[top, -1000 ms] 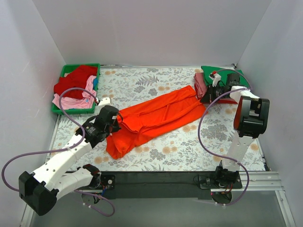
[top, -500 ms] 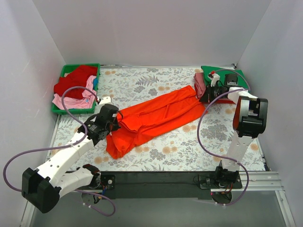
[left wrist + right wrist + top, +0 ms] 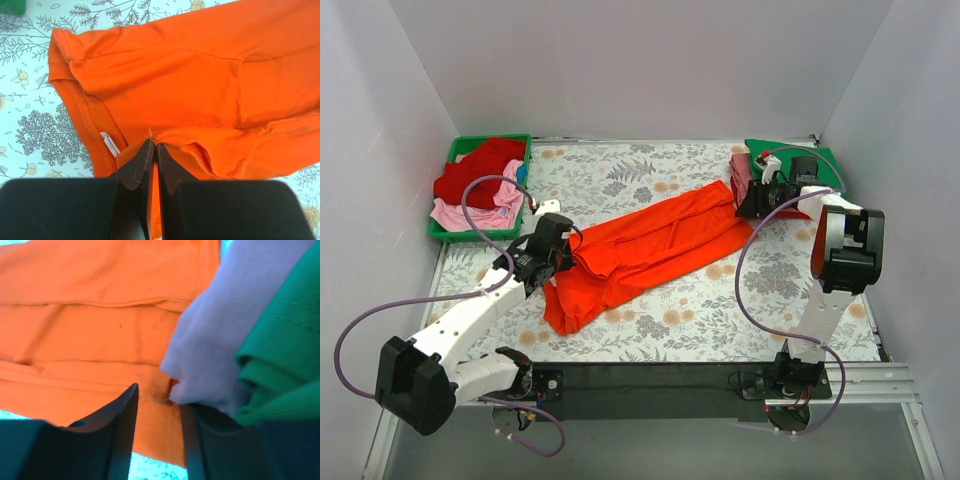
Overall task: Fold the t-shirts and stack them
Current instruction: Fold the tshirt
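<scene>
A bright orange t-shirt (image 3: 660,240) lies folded lengthwise in a diagonal strip across the flowered table. My left gripper (image 3: 570,254) is shut on a fold of it near the collar end; the left wrist view shows the fingertips (image 3: 153,145) pinching orange cloth (image 3: 190,75). My right gripper (image 3: 752,206) is at the shirt's far right end, jaws apart over the orange hem (image 3: 90,325), with its fingertips (image 3: 157,390) beside a pale pink shirt (image 3: 225,330) and a green shirt (image 3: 285,340).
A stack of folded shirts sits at the back right, pink (image 3: 742,178) and green (image 3: 825,160). A green tray (image 3: 455,160) at the back left holds a red shirt (image 3: 480,165) and a light pink one (image 3: 470,215). White walls enclose the table.
My left gripper has barely moved, and the orange shirt lies as it did before. The right gripper has shifted a little left at the shirt's far end.
</scene>
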{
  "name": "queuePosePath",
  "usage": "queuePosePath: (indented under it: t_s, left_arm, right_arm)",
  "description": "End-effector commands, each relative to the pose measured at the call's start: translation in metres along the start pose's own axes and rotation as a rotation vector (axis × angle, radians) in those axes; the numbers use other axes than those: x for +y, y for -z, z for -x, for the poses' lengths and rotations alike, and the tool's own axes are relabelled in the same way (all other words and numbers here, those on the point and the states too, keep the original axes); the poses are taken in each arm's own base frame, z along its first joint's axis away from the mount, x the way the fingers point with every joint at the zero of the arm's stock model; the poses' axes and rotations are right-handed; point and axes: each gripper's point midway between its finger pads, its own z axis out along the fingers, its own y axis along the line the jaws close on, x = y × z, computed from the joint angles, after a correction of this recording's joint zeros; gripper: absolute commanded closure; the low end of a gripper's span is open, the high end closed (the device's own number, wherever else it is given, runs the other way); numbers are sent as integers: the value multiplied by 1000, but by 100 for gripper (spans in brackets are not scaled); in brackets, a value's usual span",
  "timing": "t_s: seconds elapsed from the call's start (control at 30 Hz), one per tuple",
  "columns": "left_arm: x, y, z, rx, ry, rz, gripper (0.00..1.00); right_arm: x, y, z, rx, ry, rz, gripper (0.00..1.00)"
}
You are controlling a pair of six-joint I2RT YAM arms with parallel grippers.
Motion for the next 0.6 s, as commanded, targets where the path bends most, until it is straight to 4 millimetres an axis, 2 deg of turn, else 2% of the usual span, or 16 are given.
queuePosePath:
  t_s: [0.0, 0.1, 0.13, 0.2, 0.23, 0.37, 0.57]
  left_arm:
    - [-6, -5, 27, -62, -9, -13, 100]
    - [-10, -15, 34, -58, -31, -14, 100]
    - [-10, -22, 31, -39, -63, -2, 100]
    - [-12, -25, 40, -48, -82, 2, 100]
    - [-13, -29, 41, -45, -100, 3, 100]
    - [-17, -41, 51, -55, -211, 4, 100]
    - [-32, -54, 66, -73, -293, -44, 100]
  right_arm:
    - [13, 23, 31, -86, 109, -34, 53]
    - [19, 36, 34, -106, 139, -48, 50]
    - [20, 38, 29, -101, 140, -48, 49]
    - [25, 46, 31, -114, 166, -50, 49]
    - [26, 46, 23, -105, 159, -47, 49]
    - [33, 47, 13, -102, 156, -17, 49]
    - [35, 47, 10, -98, 147, 4, 49]
